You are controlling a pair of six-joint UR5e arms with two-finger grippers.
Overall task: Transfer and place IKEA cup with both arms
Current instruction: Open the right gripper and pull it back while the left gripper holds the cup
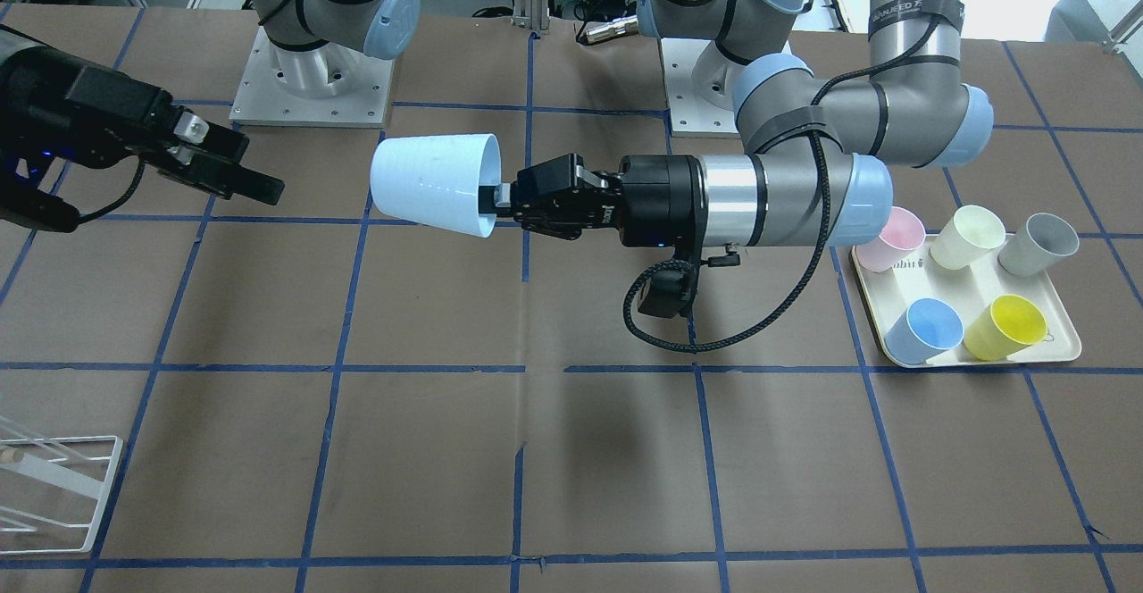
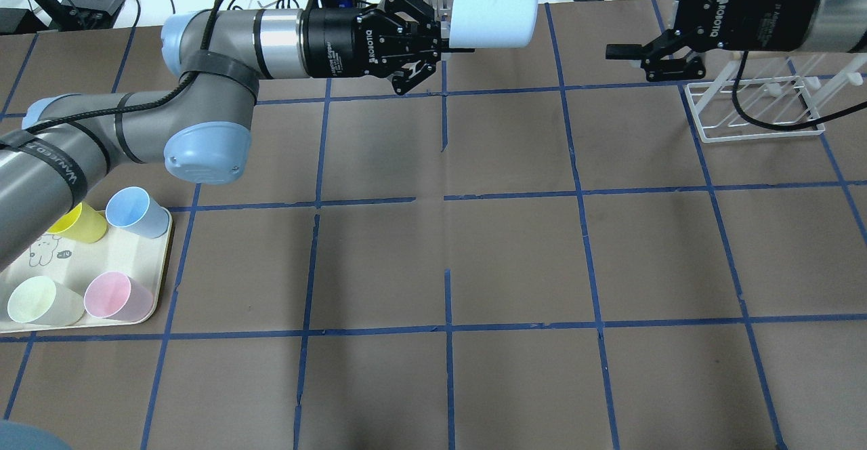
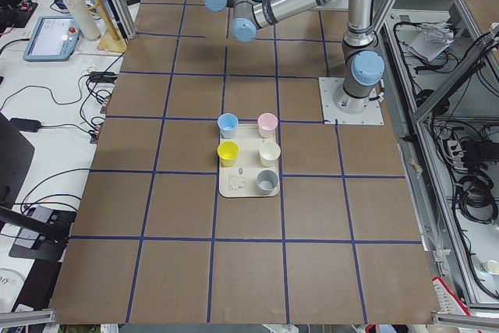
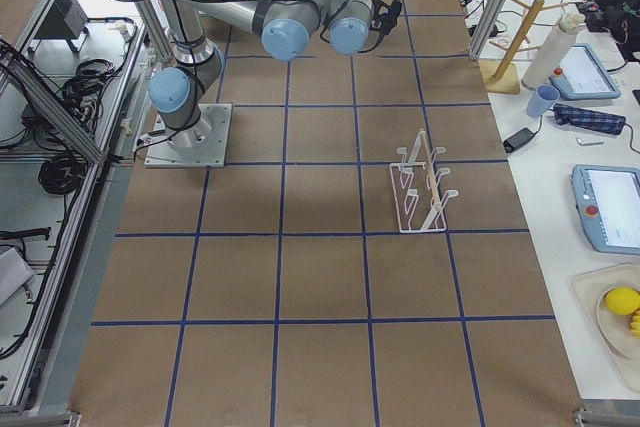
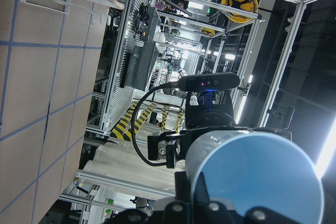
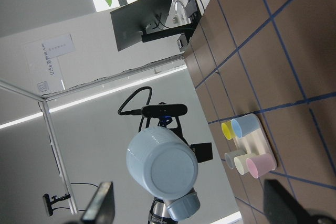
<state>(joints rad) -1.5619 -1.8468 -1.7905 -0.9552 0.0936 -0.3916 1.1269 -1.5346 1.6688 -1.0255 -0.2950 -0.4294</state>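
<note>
The IKEA cup [image 1: 433, 184] is pale sky-blue and lies horizontal in the air above the table's far middle, with its base toward my right gripper. My left gripper [image 1: 500, 196] is shut on its rim, one finger inside the mouth. The overhead view shows the cup [image 2: 491, 11] and the left gripper [image 2: 440, 36] as well. My right gripper [image 2: 626, 53] is open and empty, level with the cup and a short gap from its base. In the right wrist view the cup's base [image 6: 163, 169] sits between the spread fingers [image 6: 102, 208], still at a distance.
A cream tray [image 1: 1063, 343] on my left side holds pink [image 1: 893, 238], cream [image 1: 969, 236], grey [image 1: 1040, 245], deeper blue [image 1: 929, 329] and yellow [image 1: 1009, 325] cups. A white wire rack [image 2: 752, 108] stands under my right arm.
</note>
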